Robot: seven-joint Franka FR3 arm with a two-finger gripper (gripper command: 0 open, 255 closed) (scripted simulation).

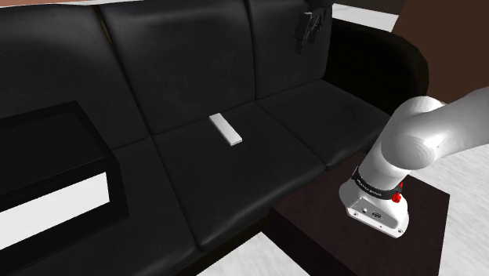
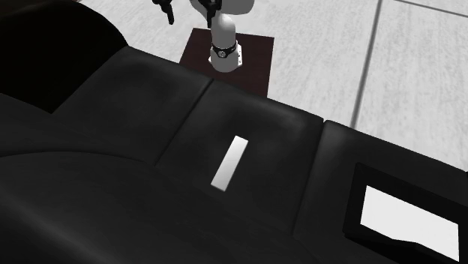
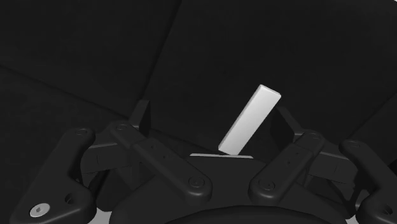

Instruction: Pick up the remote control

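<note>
The remote control [image 1: 226,129] is a flat white bar lying on the middle seat cushion of a black sofa [image 1: 180,47]. In the second exterior view the remote control [image 2: 229,163] lies slantwise on that same cushion. My black gripper [image 1: 302,41] hangs high above the seat, near the backrest and well away from the remote. It also shows at the second exterior view's upper edge as the gripper [image 2: 169,15]. In the wrist view the gripper [image 3: 211,114] is open, its fingers [image 3: 141,118] wide apart, with the remote control [image 3: 249,119] far below between them, untouched.
A black box-like frame [image 1: 55,149] with a white inside stands at the sofa's end on the shoulder view's left. My dark stand [image 1: 376,243] sits on the pale tiled floor [image 2: 420,67] in front of the sofa. A sofa armrest [image 1: 392,67] rises near the arm.
</note>
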